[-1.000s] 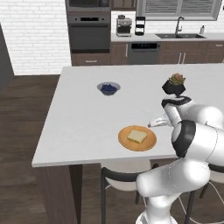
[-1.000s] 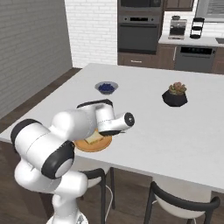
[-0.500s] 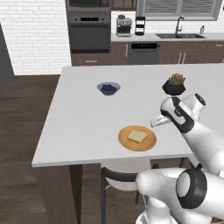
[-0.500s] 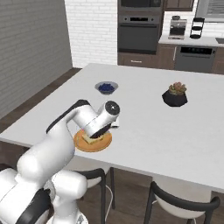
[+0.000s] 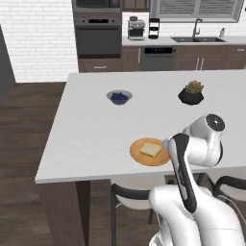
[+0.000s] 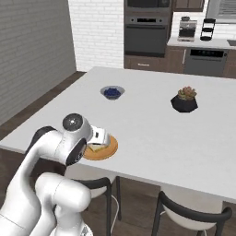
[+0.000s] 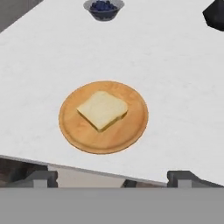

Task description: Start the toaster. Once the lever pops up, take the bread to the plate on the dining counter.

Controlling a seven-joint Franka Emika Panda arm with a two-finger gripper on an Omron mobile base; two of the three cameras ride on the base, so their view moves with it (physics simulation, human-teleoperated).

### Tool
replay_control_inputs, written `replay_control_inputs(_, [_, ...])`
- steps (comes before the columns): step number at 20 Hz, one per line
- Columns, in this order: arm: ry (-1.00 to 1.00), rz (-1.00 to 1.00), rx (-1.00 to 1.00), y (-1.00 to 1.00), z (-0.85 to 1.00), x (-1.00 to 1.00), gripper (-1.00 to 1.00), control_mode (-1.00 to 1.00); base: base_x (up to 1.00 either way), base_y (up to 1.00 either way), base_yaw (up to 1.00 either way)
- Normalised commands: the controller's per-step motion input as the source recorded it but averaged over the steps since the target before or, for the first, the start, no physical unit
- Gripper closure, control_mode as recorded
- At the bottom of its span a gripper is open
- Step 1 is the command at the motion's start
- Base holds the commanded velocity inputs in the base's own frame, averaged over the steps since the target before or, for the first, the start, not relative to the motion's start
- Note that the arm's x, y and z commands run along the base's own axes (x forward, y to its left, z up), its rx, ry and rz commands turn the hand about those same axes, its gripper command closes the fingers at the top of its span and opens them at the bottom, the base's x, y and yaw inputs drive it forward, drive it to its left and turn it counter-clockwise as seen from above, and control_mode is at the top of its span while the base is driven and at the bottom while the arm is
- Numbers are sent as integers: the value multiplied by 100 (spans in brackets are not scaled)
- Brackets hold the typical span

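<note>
The pale tan bread slice (image 7: pixel 102 109) lies flat on the round orange plate (image 7: pixel 78 131), near the front edge of the white dining counter (image 7: pixel 175 87). The same slice (image 5: pixel 151 150) and plate (image 5: pixel 139 154) show in the left base view. In the right base view my hand covers part of the plate (image 6: pixel 103 152). My gripper (image 7: pixel 113 178) is open and empty, above the counter's near edge, looking down at the slice. Its fingertips (image 7: pixel 41 177) stand wide apart. The toaster and its lever are out of view.
A small blue bowl (image 5: pixel 118 96) sits toward the far left of the counter. A dark pot with a plant (image 5: pixel 191 93) stands at the far right. Dark stools (image 6: pixel 184 212) are tucked under the near edge. Ovens and a sink counter line the back wall.
My arm has folded and the hand has swung left toward the plate. The bread stays on the plate.
</note>
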Motion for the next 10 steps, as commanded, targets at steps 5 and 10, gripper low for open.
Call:
replay_control_inputs(5, [-22, -12, -11, 0, 32, -100, -100, -100, 0, 0, 0])
replay_control_inputs(10, [-21, -10, -2, 0, 32, -100, -100, -100, 0, 0, 0])
